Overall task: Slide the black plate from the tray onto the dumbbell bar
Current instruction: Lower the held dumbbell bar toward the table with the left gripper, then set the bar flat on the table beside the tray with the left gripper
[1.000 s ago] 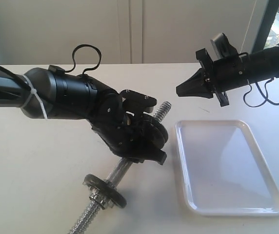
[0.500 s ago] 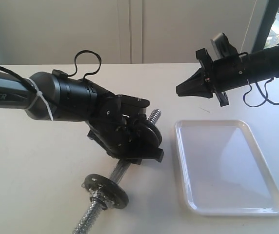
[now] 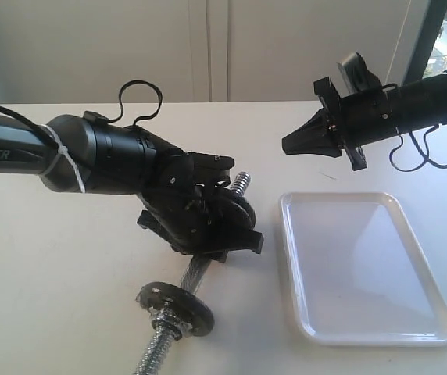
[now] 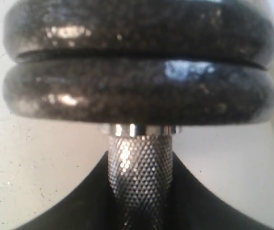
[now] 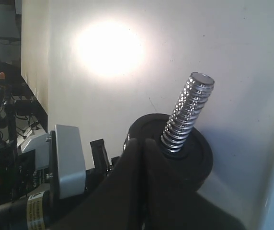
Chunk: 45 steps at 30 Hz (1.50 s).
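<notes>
The dumbbell bar [image 3: 196, 269] lies slanted over the table, and my left gripper [image 3: 208, 234] is shut on its knurled centre [image 4: 139, 175]. The black plate [image 3: 243, 211] sits on the bar just below the upper threaded end [image 3: 243, 182]. In the left wrist view it is the farther disc [image 4: 137, 28], pressed against a second black disc [image 4: 137, 93]. The right wrist view shows the plate [image 5: 197, 160] round the threaded end [image 5: 187, 112]. At the bar's lower end is a black disc with a silver nut [image 3: 175, 306]. The white tray [image 3: 364, 266] holds nothing. My right gripper [image 3: 287, 145] hangs shut and empty above the table; its tips [image 5: 144, 143] meet.
White table top [image 3: 67, 266] runs under everything, with a pale wall of cabinets [image 3: 208, 47] behind. The left arm's black body [image 3: 106, 156] reaches in from the left. The right arm [image 3: 411, 105] comes in from the upper right with a dangling cable [image 3: 427, 152].
My left gripper has rolled and dipped with the bar, so the upper threaded end sank and shifted left. The right gripper has stayed still.
</notes>
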Motion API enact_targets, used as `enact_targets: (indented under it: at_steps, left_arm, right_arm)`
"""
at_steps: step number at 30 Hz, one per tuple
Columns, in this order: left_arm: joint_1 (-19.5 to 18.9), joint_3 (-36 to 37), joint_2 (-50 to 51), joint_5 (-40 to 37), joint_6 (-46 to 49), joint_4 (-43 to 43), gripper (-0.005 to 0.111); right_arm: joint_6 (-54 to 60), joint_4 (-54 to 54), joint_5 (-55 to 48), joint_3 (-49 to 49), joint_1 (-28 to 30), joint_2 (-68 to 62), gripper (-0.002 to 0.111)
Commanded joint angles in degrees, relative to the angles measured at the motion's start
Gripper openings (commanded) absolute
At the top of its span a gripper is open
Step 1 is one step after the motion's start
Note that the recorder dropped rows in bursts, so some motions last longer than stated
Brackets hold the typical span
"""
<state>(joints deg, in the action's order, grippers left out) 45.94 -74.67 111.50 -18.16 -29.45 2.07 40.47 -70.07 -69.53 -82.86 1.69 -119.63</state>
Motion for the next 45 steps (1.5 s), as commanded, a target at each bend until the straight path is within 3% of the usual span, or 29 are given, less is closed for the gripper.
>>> enact_targets:
  at_steps: [1, 29, 45]
  left_arm:
    - [-0.1, -1.8, -3.2, 6.1, -4.4, -0.7, 0.014]
    - [-0.1, -1.8, 0.5, 15.5, -23.2, -0.7, 0.013]
    - [-0.1, -1.8, 0.6, 13.3, -21.7, -0.7, 0.016]
  right_arm:
    - [0.9, -0.4, -0.4, -0.4, 0.6, 0.7, 0.0]
    - [0.9, -0.8, -0.4, -0.4, 0.6, 0.7, 0.0]
    - [0.9, -0.8, -0.4, -0.4, 0.6, 0.7, 0.0]
